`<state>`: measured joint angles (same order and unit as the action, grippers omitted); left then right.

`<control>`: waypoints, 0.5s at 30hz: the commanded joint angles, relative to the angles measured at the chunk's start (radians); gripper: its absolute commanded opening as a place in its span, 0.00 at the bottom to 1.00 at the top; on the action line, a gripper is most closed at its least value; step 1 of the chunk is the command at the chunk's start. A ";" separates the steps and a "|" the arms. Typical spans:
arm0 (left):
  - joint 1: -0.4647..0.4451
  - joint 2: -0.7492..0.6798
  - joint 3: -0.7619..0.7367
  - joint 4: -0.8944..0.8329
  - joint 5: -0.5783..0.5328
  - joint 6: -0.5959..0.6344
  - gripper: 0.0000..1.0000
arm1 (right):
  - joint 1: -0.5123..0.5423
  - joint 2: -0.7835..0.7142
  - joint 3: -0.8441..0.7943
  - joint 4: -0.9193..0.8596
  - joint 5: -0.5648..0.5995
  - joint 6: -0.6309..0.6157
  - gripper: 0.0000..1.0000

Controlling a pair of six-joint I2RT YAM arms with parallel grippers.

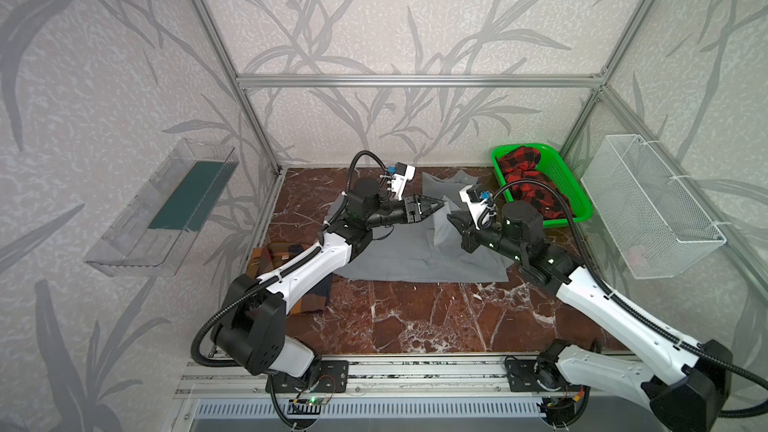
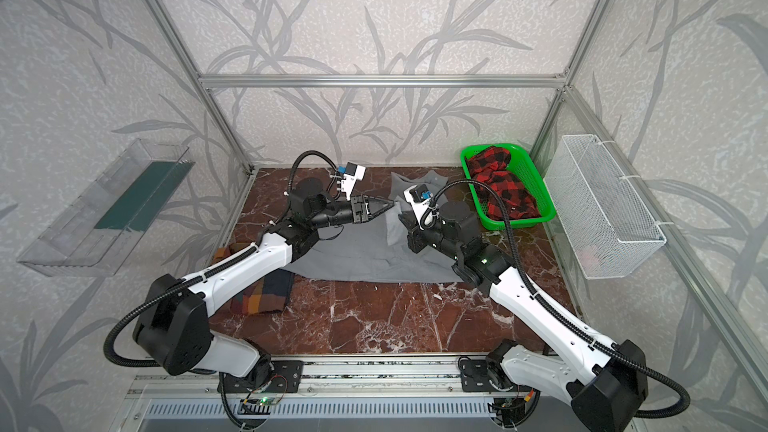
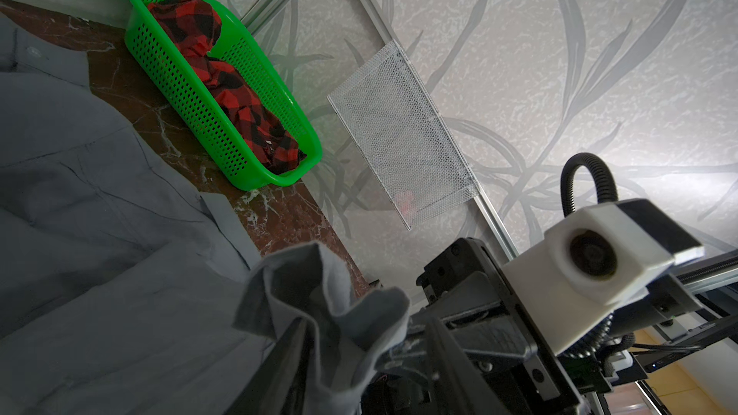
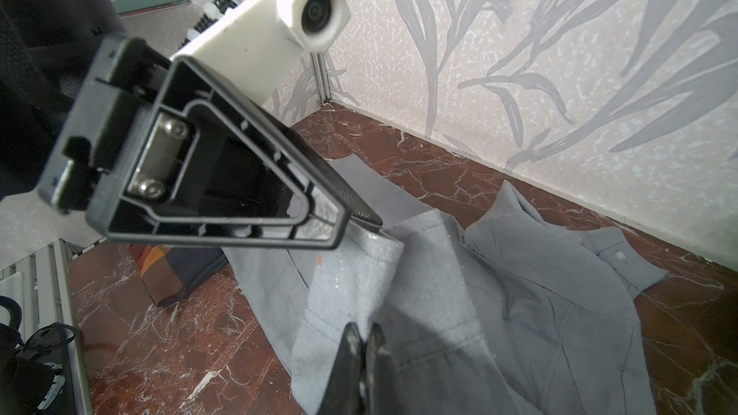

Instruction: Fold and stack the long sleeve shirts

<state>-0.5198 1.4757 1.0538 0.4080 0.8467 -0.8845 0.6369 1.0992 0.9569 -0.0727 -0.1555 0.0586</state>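
The grey collared shirt lies spread on the marble table with its collar toward the back wall. One sleeve is raised off it between the two arms, so the step in hand looks like folding that sleeve in over the body. The left gripper is part open at the top corner of the sleeve end, its fingers apart around the cloth in the left wrist view. The right gripper is pressed shut on the same sleeve a little lower, just beside the left one. To do this well, I judge that both grippers should travel together so the cloth between them lies flat and untwisted. The sleeve should be carried over the shirt's middle and lowered until it rests on the body before either grip lets go. The lift is best kept low: the body shows creases near the sleeve's root, and a high pull would likely drag it askew. With the fingers so close, any parting move should run along the sleeve's edge. The folded orange, brown and navy check shirt lies at the table's front left, partly under the left arm, probably the base of the stack. A red and black check garment sits in the green basket at the back right.
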 commanded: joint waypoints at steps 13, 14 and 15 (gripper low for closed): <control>0.005 -0.012 0.025 0.023 0.087 -0.008 0.10 | 0.004 0.010 0.003 0.030 0.005 0.015 0.00; 0.006 -0.012 0.027 0.025 0.091 -0.005 0.00 | 0.004 0.011 0.005 0.030 0.006 0.014 0.00; 0.007 -0.012 0.033 0.015 0.096 0.005 0.00 | 0.004 0.011 0.008 0.028 0.011 0.016 0.00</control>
<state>-0.5163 1.4750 1.0561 0.3882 0.9035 -0.8791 0.6369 1.1095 0.9569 -0.0715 -0.1551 0.0628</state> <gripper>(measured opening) 0.047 0.052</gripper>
